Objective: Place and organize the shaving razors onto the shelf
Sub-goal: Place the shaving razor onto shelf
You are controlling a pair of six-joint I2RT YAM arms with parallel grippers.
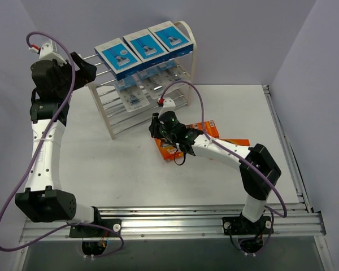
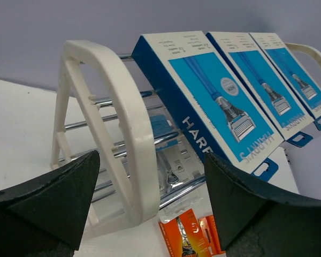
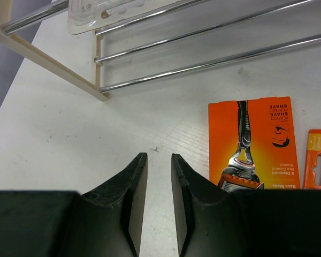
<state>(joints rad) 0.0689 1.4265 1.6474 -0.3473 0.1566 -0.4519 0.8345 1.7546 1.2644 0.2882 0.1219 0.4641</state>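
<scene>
At the upper centre of the top view stands the shelf [image 1: 193, 53], with three blue boxes [image 1: 144, 46] in a row on its top tier and clear blister packs [image 1: 137, 93] on a tier below. The orange packs [image 1: 206, 129] lie flat on the table at centre frame, not yet shelved. The right gripper [image 1: 156, 127] hovers well above the table, on the near side of the packs and the shelf. The left gripper [image 1: 87, 70] sits at upper left by the shelf's end, well apart from the orange packs, so the right arm is judged much the nearer. In the left wrist view the left gripper [image 2: 151, 158] has its jaws spread wide and empty. They frame the shelf's white end panel [image 2: 123, 107], with two orange packs [image 2: 184, 235] at bottom centre. In the right wrist view the right gripper [image 3: 159, 160] has its jaws parted only narrowly. Bare table shows in the gap and nothing is held. The nearest orange pack [image 3: 251, 139] lies to the right of the fingers, its near end hidden under the right finger. Its long axis runs up and down the frame, roughly in line with the fingers. A second pack [image 3: 318, 160] shows at the right edge, and chrome rods [image 3: 214, 37] cross the top. In my judgement the gripper must shift rightward and open before taking it.
</scene>
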